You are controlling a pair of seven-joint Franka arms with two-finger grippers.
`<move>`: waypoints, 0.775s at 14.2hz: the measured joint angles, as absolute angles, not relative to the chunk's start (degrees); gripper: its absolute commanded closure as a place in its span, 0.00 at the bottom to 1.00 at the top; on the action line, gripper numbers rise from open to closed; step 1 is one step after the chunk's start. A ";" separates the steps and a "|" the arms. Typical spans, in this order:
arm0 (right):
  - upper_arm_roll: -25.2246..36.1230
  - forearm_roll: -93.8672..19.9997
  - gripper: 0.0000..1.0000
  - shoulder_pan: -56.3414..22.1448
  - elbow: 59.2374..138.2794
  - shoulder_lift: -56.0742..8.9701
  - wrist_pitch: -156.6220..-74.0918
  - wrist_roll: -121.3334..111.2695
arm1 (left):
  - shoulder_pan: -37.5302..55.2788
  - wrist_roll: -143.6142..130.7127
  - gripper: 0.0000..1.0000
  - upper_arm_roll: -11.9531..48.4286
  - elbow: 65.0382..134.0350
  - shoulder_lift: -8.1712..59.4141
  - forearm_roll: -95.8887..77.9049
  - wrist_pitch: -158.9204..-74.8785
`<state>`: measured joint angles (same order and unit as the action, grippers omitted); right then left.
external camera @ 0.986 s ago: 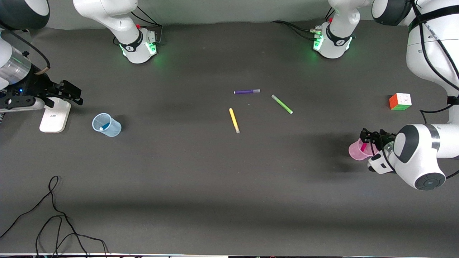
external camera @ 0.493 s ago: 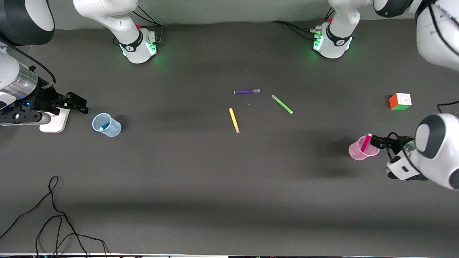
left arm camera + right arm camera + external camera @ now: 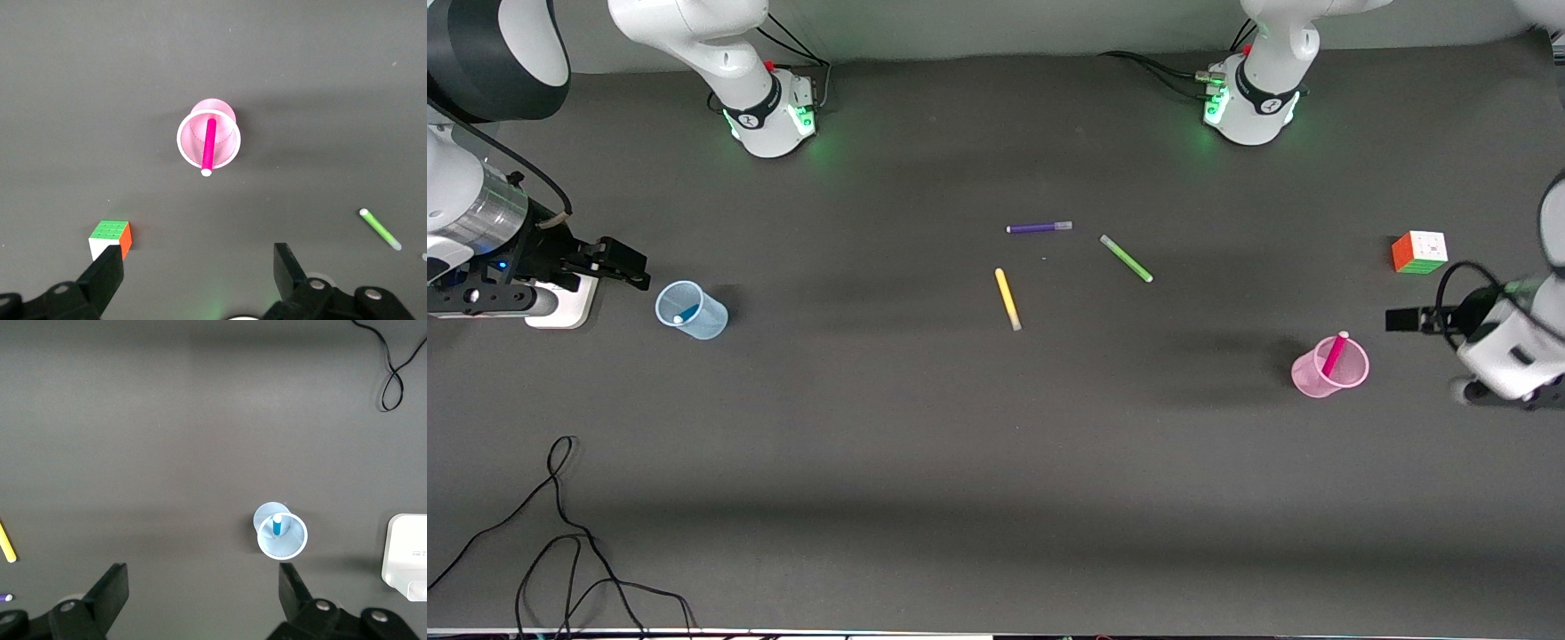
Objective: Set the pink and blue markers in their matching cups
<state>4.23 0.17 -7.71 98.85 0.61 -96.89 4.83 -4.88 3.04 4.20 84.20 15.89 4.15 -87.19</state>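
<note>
Pink marker (image 3: pixel 1333 354) in pink cup (image 3: pixel 1318 379), blue marker (image 3: pixel 276 525) in blue cup (image 3: pixel 694 313); left hand (image 3: pixel 1405 318) and right hand (image 3: pixel 624 264) both spread apart, empty.

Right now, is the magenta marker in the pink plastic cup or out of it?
In. The magenta marker stands leaning inside the translucent pink plastic cup, its pale cap above the rim.

Front camera high, faces bases — wrist cameras look straight down.
</note>
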 measured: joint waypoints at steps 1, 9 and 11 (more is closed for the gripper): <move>4.20 0.17 0.00 -7.73 98.84 0.63 -96.89 4.84 | -4.88 2.98 0.00 4.20 86.73 13.02 3.18 -89.02; 3.98 0.12 0.00 -8.83 98.85 0.61 -96.70 4.86 | 0.65 -3.11 0.00 3.41 94.68 2.10 0.16 -92.55; 3.96 0.11 0.00 -9.30 98.85 0.60 -96.69 4.97 | 2.99 -3.11 0.00 0.28 94.70 2.09 -0.46 -92.23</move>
<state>3.96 0.11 -9.30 98.85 0.60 -96.69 4.97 2.99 -3.11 0.28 94.70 2.09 -0.46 -92.23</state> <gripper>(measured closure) 0.000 0.000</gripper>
